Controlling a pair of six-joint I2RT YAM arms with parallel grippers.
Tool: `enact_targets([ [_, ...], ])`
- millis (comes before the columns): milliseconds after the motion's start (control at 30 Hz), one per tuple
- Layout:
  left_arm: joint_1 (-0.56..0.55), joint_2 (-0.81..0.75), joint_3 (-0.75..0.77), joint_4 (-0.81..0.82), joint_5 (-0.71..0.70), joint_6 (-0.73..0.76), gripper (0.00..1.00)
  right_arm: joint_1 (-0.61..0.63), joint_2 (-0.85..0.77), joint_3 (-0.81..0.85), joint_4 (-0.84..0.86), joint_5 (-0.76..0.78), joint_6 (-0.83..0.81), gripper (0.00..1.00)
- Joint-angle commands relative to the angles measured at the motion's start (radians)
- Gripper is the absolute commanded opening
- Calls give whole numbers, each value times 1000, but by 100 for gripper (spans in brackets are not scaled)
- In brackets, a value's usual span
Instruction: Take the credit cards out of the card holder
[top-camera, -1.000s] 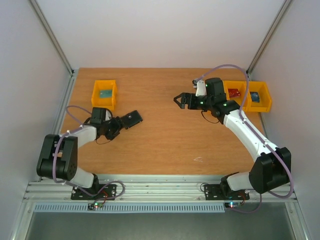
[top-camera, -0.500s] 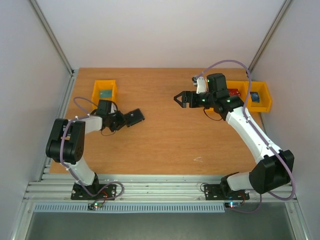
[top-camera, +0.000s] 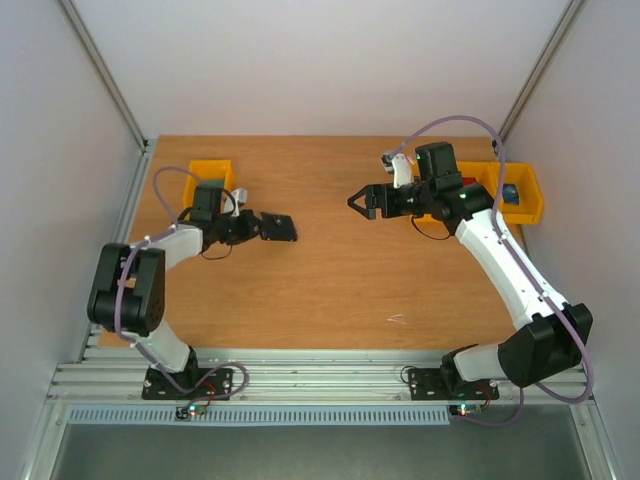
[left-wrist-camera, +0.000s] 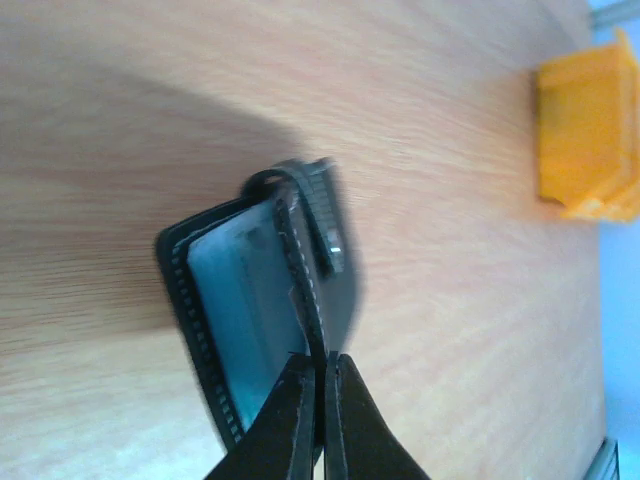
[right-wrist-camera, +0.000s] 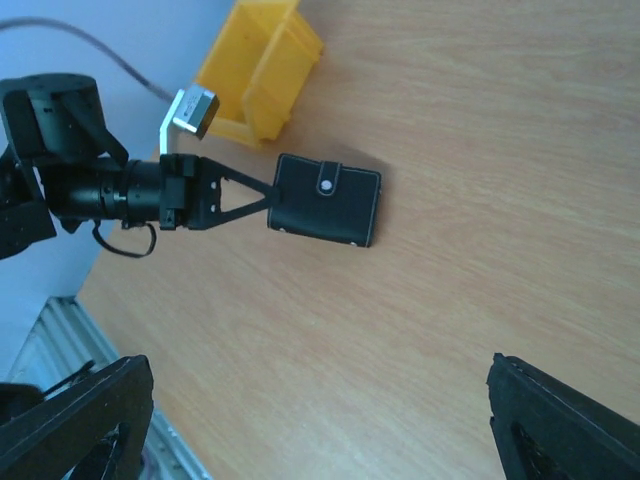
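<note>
The card holder (top-camera: 279, 228) is a small black wallet with a snap tab (right-wrist-camera: 327, 184), left of the table's middle. My left gripper (top-camera: 261, 226) is shut on the edge of one flap; in the left wrist view its fingertips (left-wrist-camera: 298, 385) pinch the stitched black flap (left-wrist-camera: 312, 300). The holder gapes slightly and shows a blue-grey inner pocket (left-wrist-camera: 235, 300). No credit cards can be made out in it. My right gripper (top-camera: 360, 200) hangs open over the table's middle, well right of the holder, with nothing between its fingers (right-wrist-camera: 75, 420).
A yellow bin (top-camera: 210, 175) stands at the back left, just behind my left arm. Another yellow bin (top-camera: 522, 195) with a small blue item (top-camera: 511, 192) sits at the back right, behind my right arm. Bare wood (top-camera: 340, 290) lies between the arms.
My left gripper has shut on the card holder's flap and swung it right and farther back. My right gripper stays open and has barely moved.
</note>
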Motion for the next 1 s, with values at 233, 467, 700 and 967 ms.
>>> enact_targets([
  [233, -125, -450, 132, -721, 93, 1341, 0, 146, 10, 155, -220, -190, -208, 93],
  [467, -215, -705, 132, -806, 17, 1628, 0, 354, 37, 176, -263, -32, -316, 98],
  [700, -276, -821, 152, -811, 80, 1582, 0, 443, 167, 317, -313, -6, -420, 98],
  [967, -294, -803, 177, -770, 96, 1486, 0, 497, 237, 347, -286, -30, -469, 97],
])
